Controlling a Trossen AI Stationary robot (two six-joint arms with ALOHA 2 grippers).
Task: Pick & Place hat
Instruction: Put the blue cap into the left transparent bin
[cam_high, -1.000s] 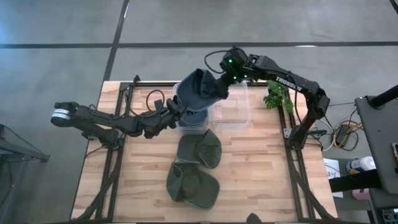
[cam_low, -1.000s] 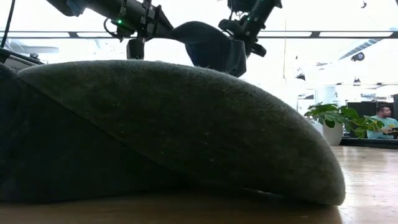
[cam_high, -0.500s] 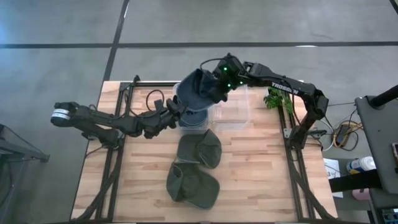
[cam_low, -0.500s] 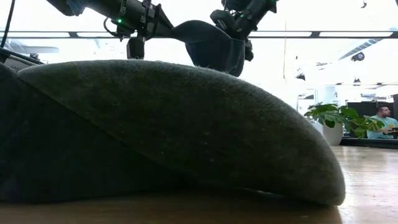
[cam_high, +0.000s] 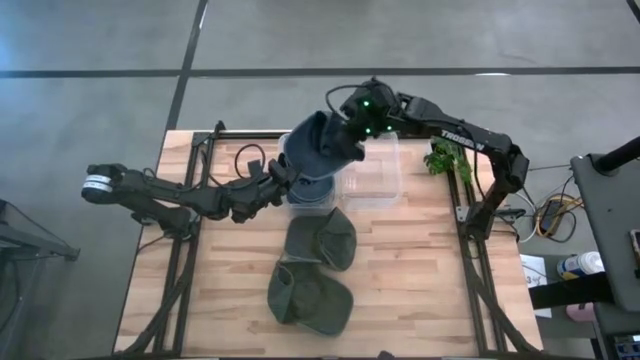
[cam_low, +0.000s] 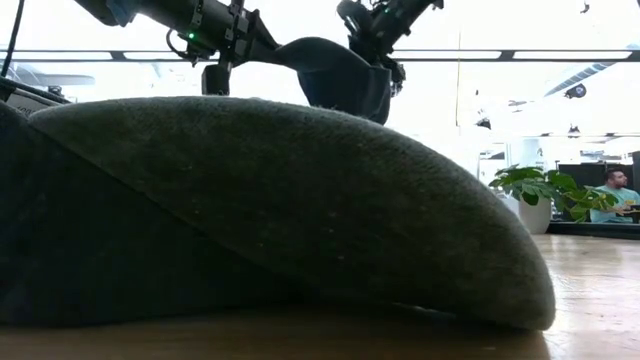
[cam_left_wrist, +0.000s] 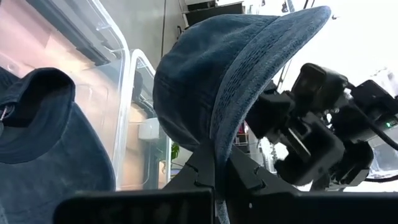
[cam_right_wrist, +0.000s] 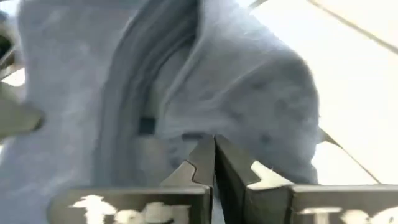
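Your left tool is clamped on the blue hat, holding it in the air over the far middle of the worktop, above the clear bin

Matt blue denim hat, clear glossy plastic bin, pale wooden table.
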